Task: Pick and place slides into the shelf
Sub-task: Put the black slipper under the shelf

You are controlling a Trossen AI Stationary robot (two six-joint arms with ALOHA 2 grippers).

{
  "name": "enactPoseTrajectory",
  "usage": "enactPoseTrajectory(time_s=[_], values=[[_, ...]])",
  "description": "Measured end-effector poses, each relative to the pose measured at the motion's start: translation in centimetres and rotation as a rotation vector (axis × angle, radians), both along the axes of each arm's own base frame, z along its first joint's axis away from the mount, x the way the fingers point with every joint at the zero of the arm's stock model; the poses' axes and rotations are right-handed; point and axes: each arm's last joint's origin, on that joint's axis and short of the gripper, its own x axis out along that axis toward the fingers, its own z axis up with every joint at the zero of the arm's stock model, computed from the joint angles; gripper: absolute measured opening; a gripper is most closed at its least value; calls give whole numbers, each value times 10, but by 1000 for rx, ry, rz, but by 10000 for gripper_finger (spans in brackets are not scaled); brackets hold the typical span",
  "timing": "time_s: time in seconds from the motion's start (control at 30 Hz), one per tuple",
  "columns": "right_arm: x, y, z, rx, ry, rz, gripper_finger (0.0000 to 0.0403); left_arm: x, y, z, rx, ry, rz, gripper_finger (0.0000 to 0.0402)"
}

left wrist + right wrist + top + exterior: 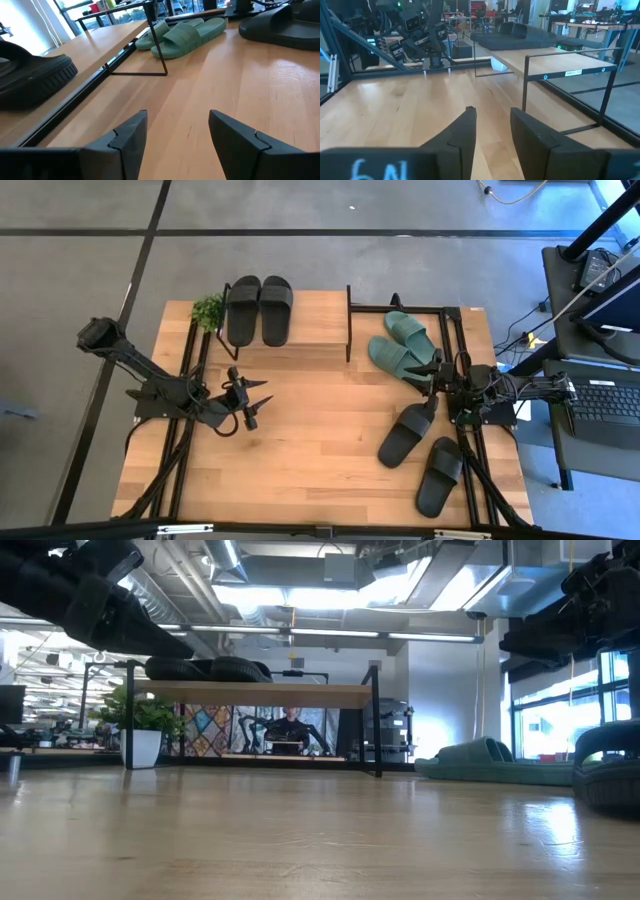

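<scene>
Two matte black rubber slides (pixel 258 309) side by side on the shelf's (pixel 315 330) pale wooden board; two teal (pixel 400 345) and two black (pixel 422 450) flat on the grained table (pixel 300 440). Left hand (pixel 255 402) spread, empty, above bare wood. Right hand (pixel 440 380) half parted, nothing pinched, over the teal pair's edge.

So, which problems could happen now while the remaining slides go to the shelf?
1. The right end effector sits between the teal slides and a black slide, so it might nudge a neighbour.
2. Two black slides already fill the left part of the shelf top; another could bump them or the shelf's thin frame.
</scene>
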Motion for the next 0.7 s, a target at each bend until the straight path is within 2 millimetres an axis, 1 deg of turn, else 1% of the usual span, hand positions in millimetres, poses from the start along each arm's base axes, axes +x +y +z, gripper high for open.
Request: enactPoseTrajectory(time_s=[0.33, 0.47, 0.6, 0.7], values=[[0, 0, 2, 24, -24, 0, 122, 0, 0, 0, 0, 1, 0, 204], [-1, 1, 13, -1, -108, 27, 122, 0, 0, 0, 6, 4, -2, 204], [-2, 1, 29, -34, -120, 42, 122, 0, 0, 0, 6, 4, -2, 204], [2, 3, 44, -72, -95, 91, 122, 0, 0, 0, 7, 4, -2, 204]])
